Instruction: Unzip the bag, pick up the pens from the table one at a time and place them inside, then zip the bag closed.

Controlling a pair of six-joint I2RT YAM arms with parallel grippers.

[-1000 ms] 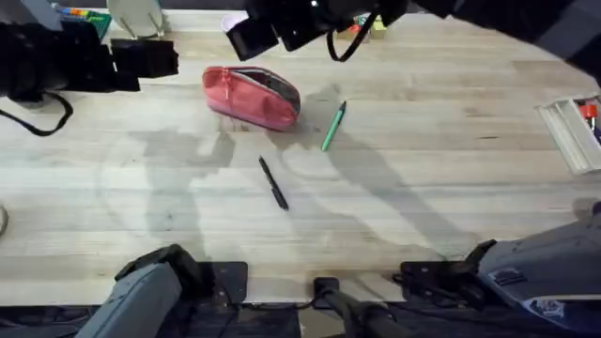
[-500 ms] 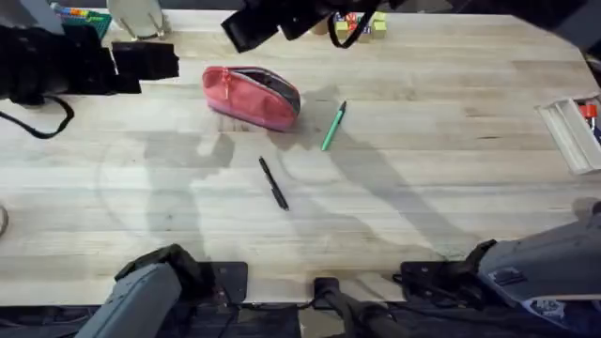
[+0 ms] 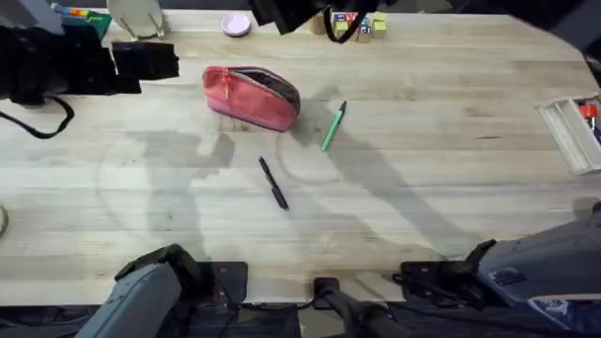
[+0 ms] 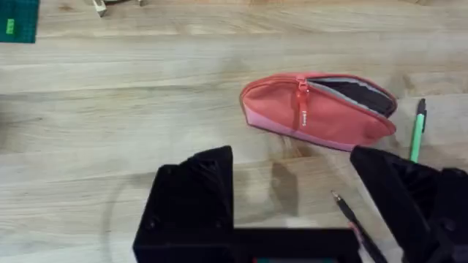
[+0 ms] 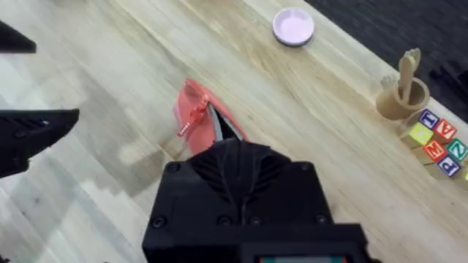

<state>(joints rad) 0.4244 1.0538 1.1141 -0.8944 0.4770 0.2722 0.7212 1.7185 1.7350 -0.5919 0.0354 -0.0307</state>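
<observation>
The pale wooden surface [image 3: 451, 141] carries everything. On it the coral-pink bag [image 3: 251, 96] lies toward the far side, its zipper partly open at the right end so the grey lining shows. Just right of it lies the green pen [image 3: 332, 126], angled, apart from the bag; the black pen [image 3: 273, 182] lies nearer the arms' bases, well clear of both. In the left wrist view, the left claw [image 4: 307, 201] hovers spread wide, the bag just beyond its fingertips. The right claw is pressed together; the bag lies past its housing.

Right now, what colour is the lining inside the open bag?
Grey, seen through the unzipped top of the bag, best in the left wrist view.
</observation>
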